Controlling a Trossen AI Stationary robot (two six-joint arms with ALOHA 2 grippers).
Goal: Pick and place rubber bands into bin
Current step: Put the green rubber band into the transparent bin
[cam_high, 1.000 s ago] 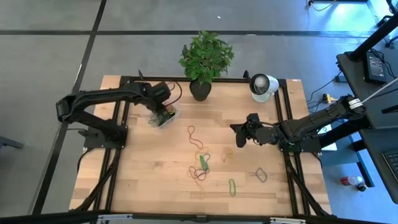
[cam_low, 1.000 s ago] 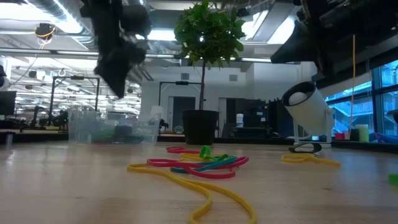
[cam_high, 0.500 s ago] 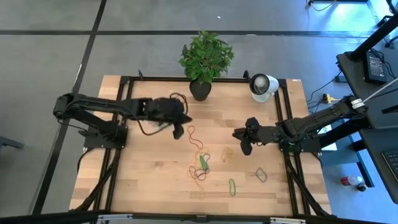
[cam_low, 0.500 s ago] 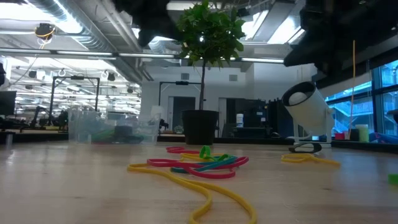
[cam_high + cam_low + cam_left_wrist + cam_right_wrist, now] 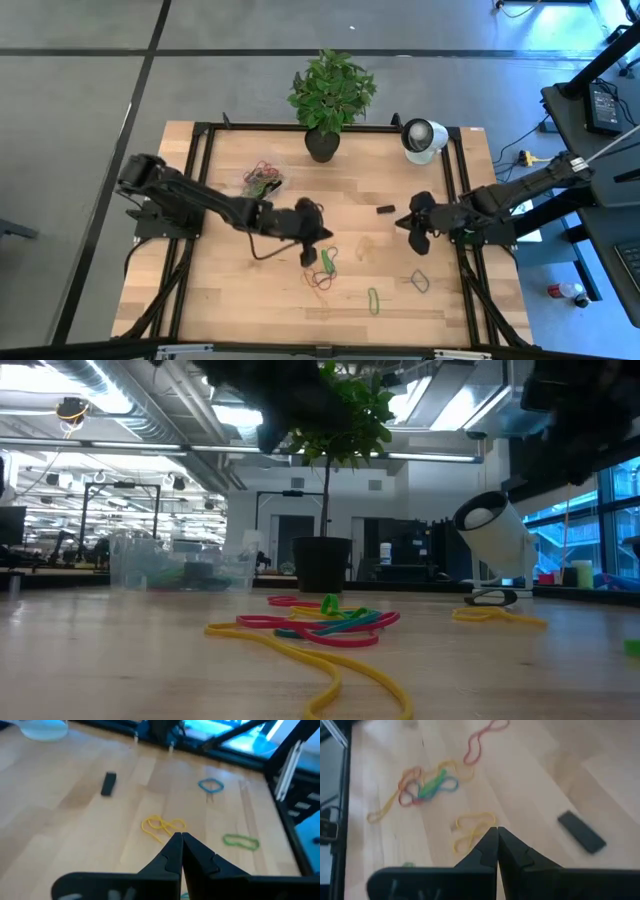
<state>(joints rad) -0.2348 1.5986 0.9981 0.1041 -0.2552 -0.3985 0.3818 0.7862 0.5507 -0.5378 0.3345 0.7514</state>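
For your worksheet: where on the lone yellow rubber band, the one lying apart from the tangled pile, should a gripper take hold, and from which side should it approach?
Probably from straight above. The yellow rubber band lies flat on the table, folded into a loose squiggle, so there is nothing to grip side-on. Pinch its middle, where strands cross and bunch closest.

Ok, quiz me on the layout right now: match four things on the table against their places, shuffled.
Things:
1. bin
2. left gripper
3. right gripper
4. lone green band

Places:
A. near the table's front edge
B. mid-table, beside the tangle of bands
C. left of the plant pot, bands inside
D. right half, close to the small black block

Pairs: 1-C, 2-B, 3-D, 4-A
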